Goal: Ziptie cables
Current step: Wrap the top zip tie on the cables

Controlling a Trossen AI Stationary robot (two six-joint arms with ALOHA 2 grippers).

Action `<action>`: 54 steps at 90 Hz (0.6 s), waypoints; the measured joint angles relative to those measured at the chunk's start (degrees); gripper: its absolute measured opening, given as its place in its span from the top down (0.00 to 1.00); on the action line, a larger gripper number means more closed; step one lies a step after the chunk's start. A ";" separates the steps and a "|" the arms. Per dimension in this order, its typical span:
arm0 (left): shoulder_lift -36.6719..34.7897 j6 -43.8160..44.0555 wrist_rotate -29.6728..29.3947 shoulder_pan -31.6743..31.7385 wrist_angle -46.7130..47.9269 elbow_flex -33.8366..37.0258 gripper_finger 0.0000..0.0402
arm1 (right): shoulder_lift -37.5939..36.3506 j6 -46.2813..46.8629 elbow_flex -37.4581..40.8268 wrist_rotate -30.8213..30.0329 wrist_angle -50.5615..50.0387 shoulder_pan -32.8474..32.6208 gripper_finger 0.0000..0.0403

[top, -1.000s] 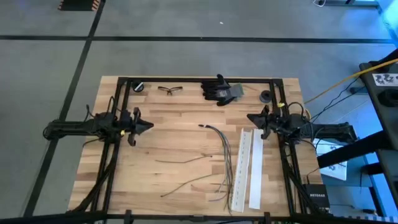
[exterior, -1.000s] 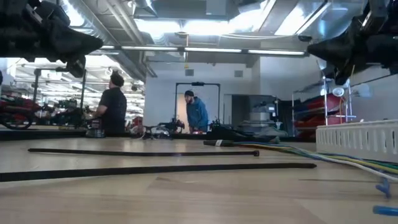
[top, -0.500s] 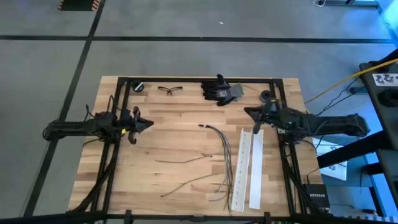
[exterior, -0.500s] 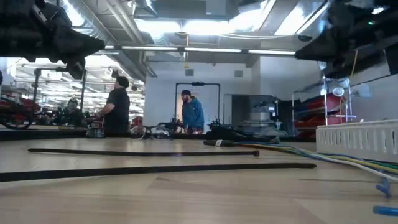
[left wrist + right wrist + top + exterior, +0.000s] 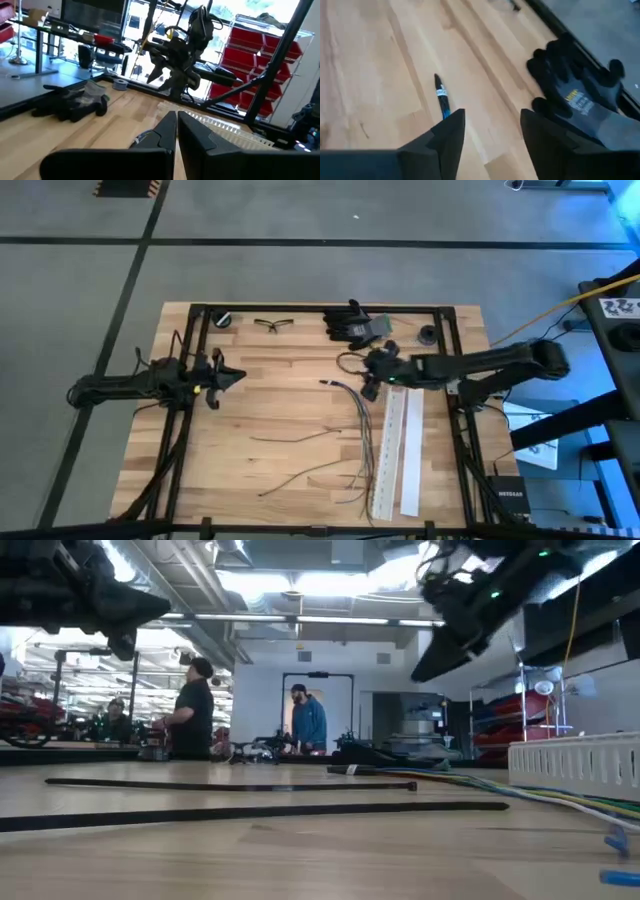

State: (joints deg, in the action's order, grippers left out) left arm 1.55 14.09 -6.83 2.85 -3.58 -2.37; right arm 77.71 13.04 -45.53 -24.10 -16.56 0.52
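The cables lie loose on the wooden table: a bundle (image 5: 362,430) fans from its far end (image 5: 326,383) toward the near edge, and single zip ties lie to its left. In the right wrist view one dark cable end (image 5: 441,95) with a blue label lies just ahead of the fingers. My right gripper (image 5: 368,372) hovers open above the table, right of the bundle's far end, touching nothing. My left gripper (image 5: 228,376) waits shut at the table's left side, above the wood.
Two long white strips, one perforated, lie right of the cables. Black gloves (image 5: 352,323) and safety glasses (image 5: 272,324) lie along the far edge, with small black round parts (image 5: 428,334) nearby. A black frame (image 5: 300,308) borders the table. People stand in the room beyond.
My right gripper has reached from the table's right side toward the middle, ending close to the far end of the cable bundle. The cables have not moved.
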 joint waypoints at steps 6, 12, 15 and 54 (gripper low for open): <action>0.07 -0.03 0.00 0.00 0.01 0.00 1.00 | 3.72 0.06 -1.72 3.06 0.23 0.73 0.54; 0.06 -0.05 0.00 0.00 0.18 0.00 1.00 | 6.93 0.10 -2.84 6.72 0.03 1.60 0.54; 0.06 -0.07 0.06 0.00 0.26 0.00 1.00 | 8.34 0.26 -3.16 8.17 0.02 1.96 0.54; 0.93 2.33 -2.28 0.09 -2.22 -0.04 0.97 | 14.07 4.80 -3.62 19.39 0.51 2.48 0.54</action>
State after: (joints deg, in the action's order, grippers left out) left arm 2.48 16.42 -9.11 2.94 -5.80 -2.41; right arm 91.78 17.85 -49.15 -4.71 -16.05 2.99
